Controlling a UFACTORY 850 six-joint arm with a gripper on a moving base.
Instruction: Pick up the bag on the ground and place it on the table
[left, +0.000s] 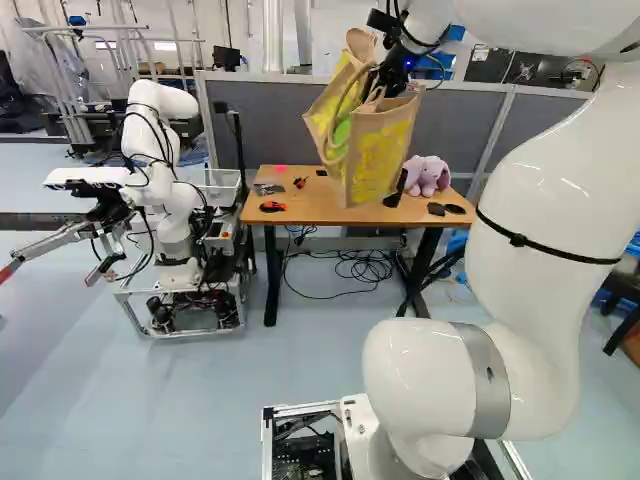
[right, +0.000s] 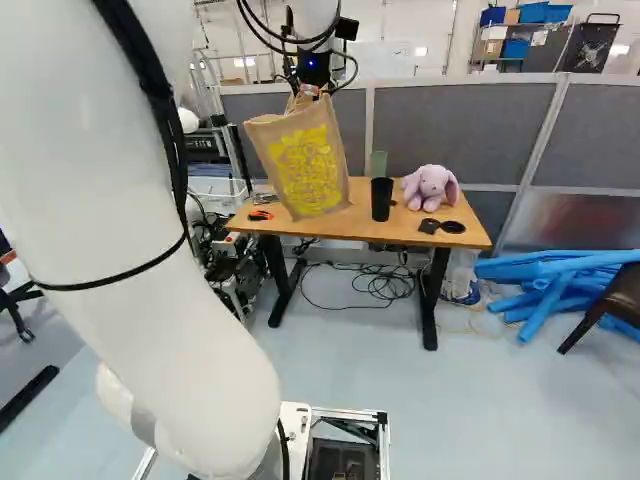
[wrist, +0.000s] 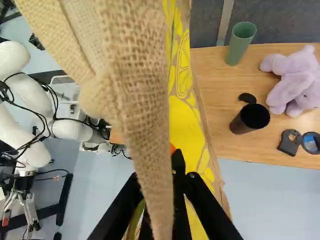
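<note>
High over the desk side in the right base view, my gripper (right: 310, 88) is shut on the top of the tan burlap bag (right: 308, 165) with yellow print. The bag hangs a little tilted, overlapping the wooden table (right: 450, 222) in that view; whether it touches the tabletop I cannot tell. Its handles and open top show in the left base view, with something bright green inside the bag (left: 382, 150). In the wrist view the gripper (wrist: 177, 176) has burlap between its fingers, and the bag (wrist: 142, 90) covers much of the table's left part.
On the table stand a black cup (right: 381, 199), a green cup (right: 378, 165) and a purple plush toy (right: 430, 187), with small dark parts (right: 441, 227) and a red tool (right: 260, 215). Another robot (left: 165, 180) stands left of the table. Blue tubes (right: 560, 280) lie at the right.
</note>
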